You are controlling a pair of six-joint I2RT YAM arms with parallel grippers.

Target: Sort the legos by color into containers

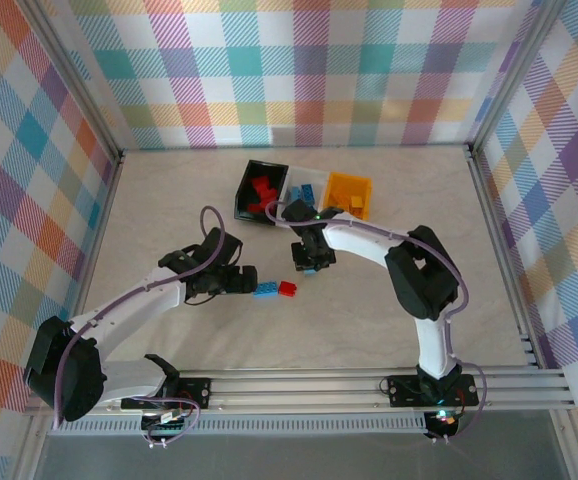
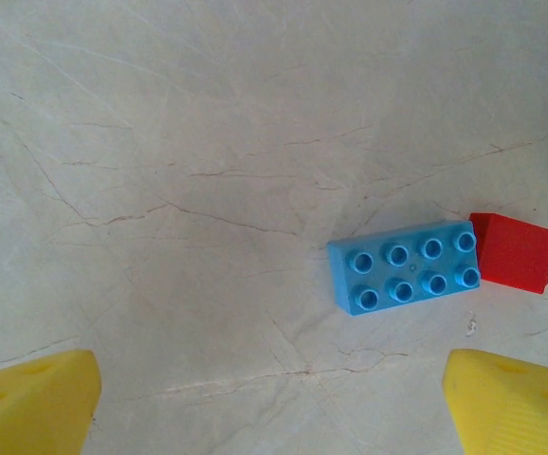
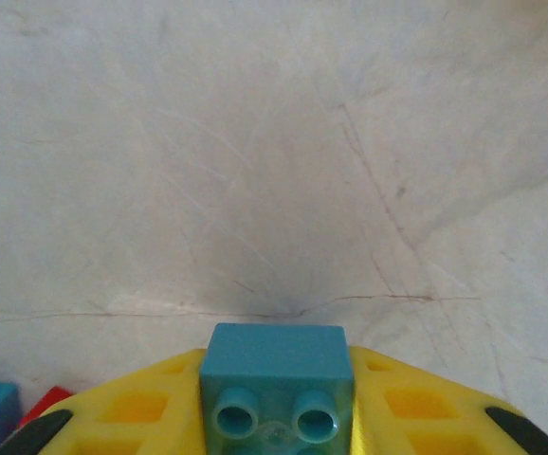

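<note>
Just in front of the row of bins, on the side toward the arm bases, the right gripper [image 1: 312, 258] is clamped on a small blue brick [image 3: 274, 365], pinched between its yellow fingers. I judge the step in hand to be carrying this brick to the white bin [image 1: 309, 178], the middle one of the row. To do it well, the brick should be raised above the rim and brought over the middle of that bin, away from the walls it shares with its neighbours. It should be let go only then, low enough not to bounce out.

The white bin already has blue bricks in it. The black bin [image 1: 242, 200], at the left end of the row, holds several red ones. The orange bin [image 1: 341, 188], at the right end, holds at least one orange piece, hard to count against walls of the same colour.

Farther from the bins, the left gripper [image 2: 269, 417] hangs wide apart and empty above the table [image 2: 160, 142]. There an eight-stud blue brick [image 2: 405, 267] lies touching a red brick [image 2: 514, 251].
</note>
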